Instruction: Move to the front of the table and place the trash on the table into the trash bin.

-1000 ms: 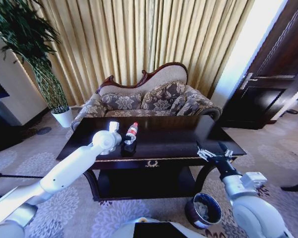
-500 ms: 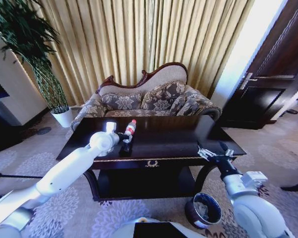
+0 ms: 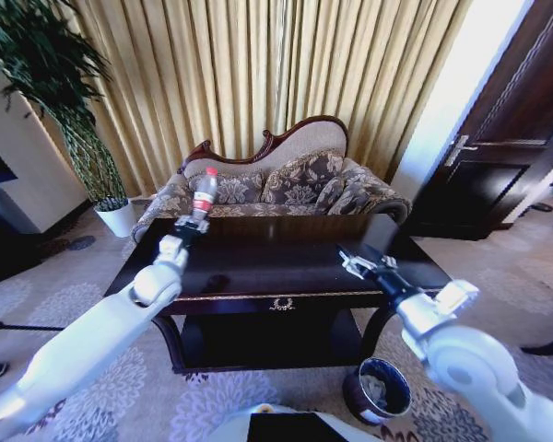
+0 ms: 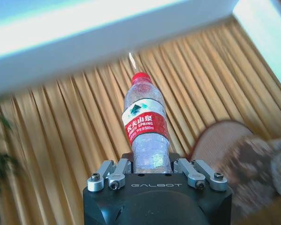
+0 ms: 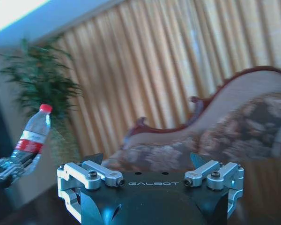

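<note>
Left hand [image 3: 190,224] grips the bottle [image 3: 203,189], its base hidden; right hand [image 3: 358,264] spread wide, empty.

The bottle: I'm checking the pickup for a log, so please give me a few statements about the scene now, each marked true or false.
1. The left tool holds the bottle clear above the table. True.
2. The bottle lies on its side. False: it stands upright, red cap up.
3. The right tool grips a paper wad. False: it is open and holds nothing, above the table's right part.
4. The trash bin stands on the floor by the table's right front leg. True.
</note>
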{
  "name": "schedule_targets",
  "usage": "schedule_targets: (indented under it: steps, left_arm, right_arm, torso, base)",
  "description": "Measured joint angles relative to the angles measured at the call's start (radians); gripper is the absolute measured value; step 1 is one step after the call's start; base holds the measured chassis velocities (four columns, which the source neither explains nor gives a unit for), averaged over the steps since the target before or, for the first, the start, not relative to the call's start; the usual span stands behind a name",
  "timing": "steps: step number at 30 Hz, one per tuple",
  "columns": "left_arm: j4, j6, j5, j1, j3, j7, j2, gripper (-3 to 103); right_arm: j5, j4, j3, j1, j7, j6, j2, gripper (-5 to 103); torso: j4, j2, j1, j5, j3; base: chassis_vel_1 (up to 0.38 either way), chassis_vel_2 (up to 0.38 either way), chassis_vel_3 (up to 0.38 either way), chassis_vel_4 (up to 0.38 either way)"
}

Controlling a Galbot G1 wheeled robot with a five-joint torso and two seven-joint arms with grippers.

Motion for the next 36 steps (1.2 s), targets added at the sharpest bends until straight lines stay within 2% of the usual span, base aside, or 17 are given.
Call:
schedule_targets:
  steps: [1,2,3,4,5,6,9,11,14,19,23,25,28,36]
  left_arm:
    - [0.0,0.0,0.0,0.0,0.0,0.0,0.0,34]
    - [0.005,-0.041,0.039,0.017,-0.021,0.005,0.007,34]
    - [0.007,-0.054,0.051,0.02,-0.026,0.006,0.009,34]
    - [0.018,-0.098,0.102,0.025,-0.035,0.007,0.017,34]
    - [0.023,-0.114,0.126,0.023,-0.034,0.007,0.02,34]
    - [0.023,-0.114,0.126,0.023,-0.034,0.007,0.02,34]
    - [0.038,-0.15,0.189,-0.013,-0.005,0.025,0.021,34]
    - [0.041,-0.158,0.204,-0.023,0.003,0.031,0.019,34]
    - [0.061,-0.183,0.261,-0.058,0.045,0.053,0.005,34]
    - [0.062,-0.19,0.279,-0.084,0.084,0.06,-0.001,34]
    - [0.052,-0.19,0.289,-0.131,0.141,0.072,0.005,34]
    - [0.05,-0.189,0.289,-0.137,0.148,0.073,0.006,34]
    - [0.041,-0.187,0.288,-0.178,0.19,0.084,0.014,34]
    - [0.043,-0.184,0.28,-0.231,0.262,0.09,0.014,34]
  right_arm:
    - [0.0,0.0,0.0,0.0,0.0,0.0,0.0,100]
    - [0.023,-0.013,-0.036,0.058,-0.004,0.0,-0.023,100]
    - [0.031,-0.017,-0.049,0.078,-0.005,0.0,-0.03,100]
    - [0.051,-0.037,-0.12,0.162,-0.007,0.0,-0.054,100]
    - [0.058,-0.051,-0.164,0.213,-0.007,0.0,-0.062,100]
    - [0.058,-0.051,-0.164,0.213,-0.007,0.0,-0.062,100]
    - [0.097,-0.103,-0.336,0.434,-0.007,-0.001,-0.067,100]
    - [0.104,-0.117,-0.374,0.487,-0.007,-0.002,-0.06,100]
    - [0.107,-0.179,-0.493,0.607,-0.007,-0.008,-0.022,100]
    - [0.105,-0.238,-0.598,0.711,-0.008,-0.01,0.027,100]
    - [0.103,-0.296,-0.698,0.827,-0.011,-0.01,0.113,100]
    - [0.103,-0.301,-0.705,0.837,-0.011,-0.01,0.119,100]
    - [0.101,-0.339,-0.749,0.919,-0.012,-0.008,0.182,100]
    - [0.081,-0.393,-0.808,0.996,-0.01,-0.006,0.281,100]
  torso:
    - [0.0,0.0,0.0,0.0,0.0]
    - [0.0001,0.0,0.0,-0.0002,0.0]
    - [0.0001,0.0,0.0,-0.0001,0.0]
    - [0.0001,0.0,0.0,0.0001,0.0]
    - [0.0,0.0,0.0,0.0001,0.0]
    - [0.0,0.0,0.0,0.0001,0.0]
    - [-0.0001,0.0,0.0,0.0,0.0]
    - [0.0,0.0,0.0,0.0,0.0]
    - [-0.0001,0.0,0.0,0.0001,0.0]
    - [-0.0003,0.0,0.0,0.0,0.0]
    - [0.0,0.0,0.0,0.0,0.0]
    - [0.0001,0.0,0.0,-0.0001,0.0]
    - [-0.0001,0.0,0.0,0.0,0.0]
    - [0.0001,0.0,0.0,-0.0001,0.0]
  base:
    - [0.0,0.0,0.0,0.0]
    - [0.0,0.0,0.0,0.0]
    - [0.0,0.0,0.0,0.0]
    - [0.0,0.0,0.0,0.0]
    - [0.0,0.0,0.0,0.0]
    - [0.0,0.0,0.0,0.0]
    - [0.0,0.0,0.0,0.0]
    - [0.0,0.0,0.0,0.0]
    - [0.0,0.0,0.0,0.0]
    - [0.0,0.0,0.0,0.0]
    - [0.0,0.0,0.0,0.0]
    - [0.0,0.0,0.0,0.0]
    - [0.0,0.0,0.0,0.0]
    - [0.0,0.0,0.0,0.0]
